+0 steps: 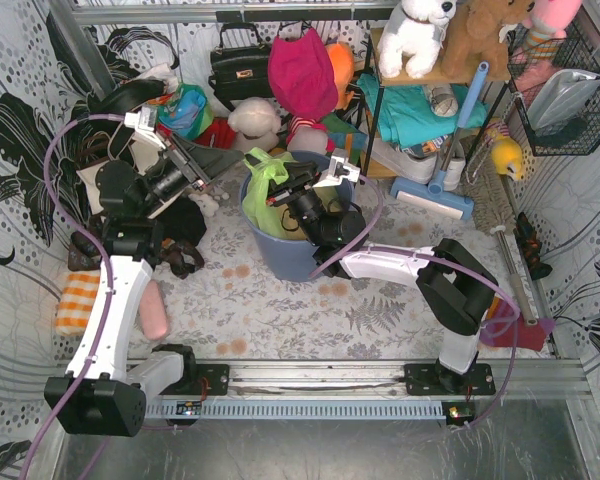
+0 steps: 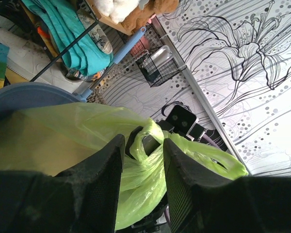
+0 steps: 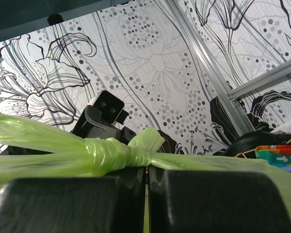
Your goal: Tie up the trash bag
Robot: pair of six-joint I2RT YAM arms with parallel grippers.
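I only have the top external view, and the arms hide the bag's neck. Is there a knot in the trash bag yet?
Observer: Yes. The right wrist view shows a knot in the trash bag, its twisted film sitting just above the shut right end effector.
Operator: And the left end effector, is it on the bag?
Observer: In the left wrist view the left end effector is open. A loop of film shows in the gap between its fingers, but I cannot tell whether it touches them.
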